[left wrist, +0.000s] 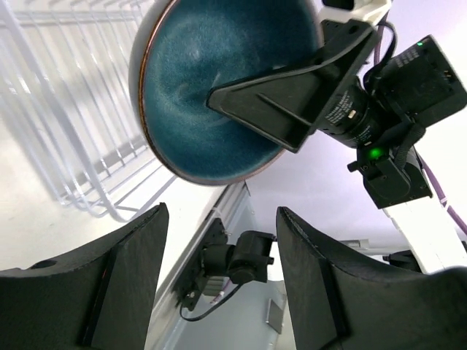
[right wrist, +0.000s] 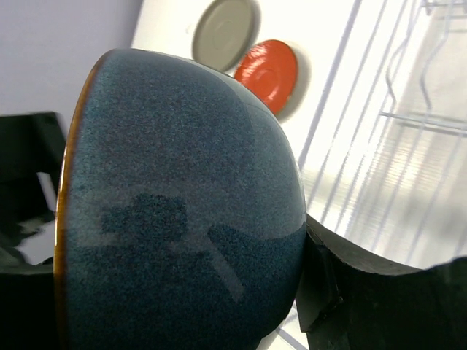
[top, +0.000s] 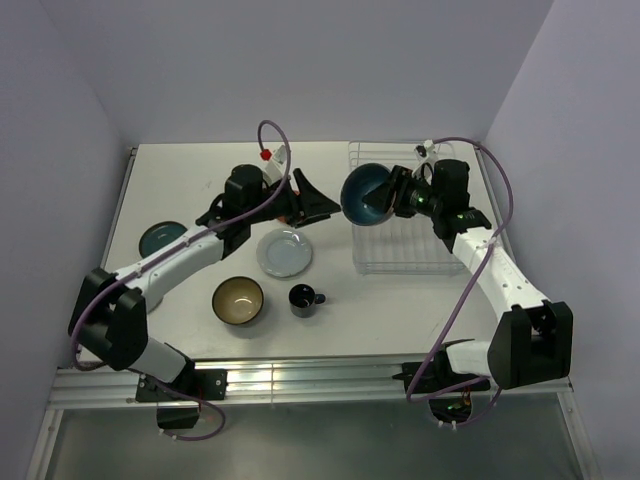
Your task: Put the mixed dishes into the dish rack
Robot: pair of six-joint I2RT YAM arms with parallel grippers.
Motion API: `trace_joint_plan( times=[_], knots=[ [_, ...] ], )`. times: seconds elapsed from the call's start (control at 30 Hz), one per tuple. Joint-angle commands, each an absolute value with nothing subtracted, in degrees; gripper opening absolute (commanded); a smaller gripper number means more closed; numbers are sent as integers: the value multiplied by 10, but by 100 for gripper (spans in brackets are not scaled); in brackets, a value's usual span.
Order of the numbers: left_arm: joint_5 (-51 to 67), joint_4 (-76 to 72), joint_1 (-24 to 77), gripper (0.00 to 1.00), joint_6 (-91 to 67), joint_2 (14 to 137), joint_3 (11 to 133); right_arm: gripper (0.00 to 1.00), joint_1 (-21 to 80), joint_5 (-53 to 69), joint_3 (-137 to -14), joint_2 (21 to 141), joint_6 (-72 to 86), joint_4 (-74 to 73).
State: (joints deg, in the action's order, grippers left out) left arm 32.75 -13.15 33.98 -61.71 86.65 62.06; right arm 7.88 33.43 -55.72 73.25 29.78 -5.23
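Observation:
My right gripper is shut on the teal-blue bowl, one finger inside it and one on its outer wall. The bowl hangs on edge above the left end of the white wire dish rack, its opening facing left. The left wrist view looks into the bowl; the right wrist view shows its outside. My left gripper is open and empty just left of the bowl. On the table lie a pale plate, an olive-brown bowl, a black mug, a grey-olive plate and an orange-red plate.
The grey-olive plate lies beside the orange-red one. The orange-red plate is mostly hidden under the left wrist in the top view. The rack holds no dishes that I can see. Walls close the table at the back and both sides.

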Motion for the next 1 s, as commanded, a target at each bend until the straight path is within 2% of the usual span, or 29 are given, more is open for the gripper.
trace_joint_plan(
  times=[0.0,0.3,0.47,0.77,0.97],
  knots=[
    [310,-91,325,66,-553,808,637,0,68,324,-602,692,258,-26],
    [237,61,274,68,-404,671,588,0,35,295,-631,667,161,-103],
    [143,132,267,69,-310,606,547,0,17,265,-644,659,84,-152],
    [12,169,266,73,-221,469,453,0,9,164,-668,663,-57,-235],
    [4,163,267,74,-217,427,432,0,9,85,-686,691,-114,-258]
  ],
)
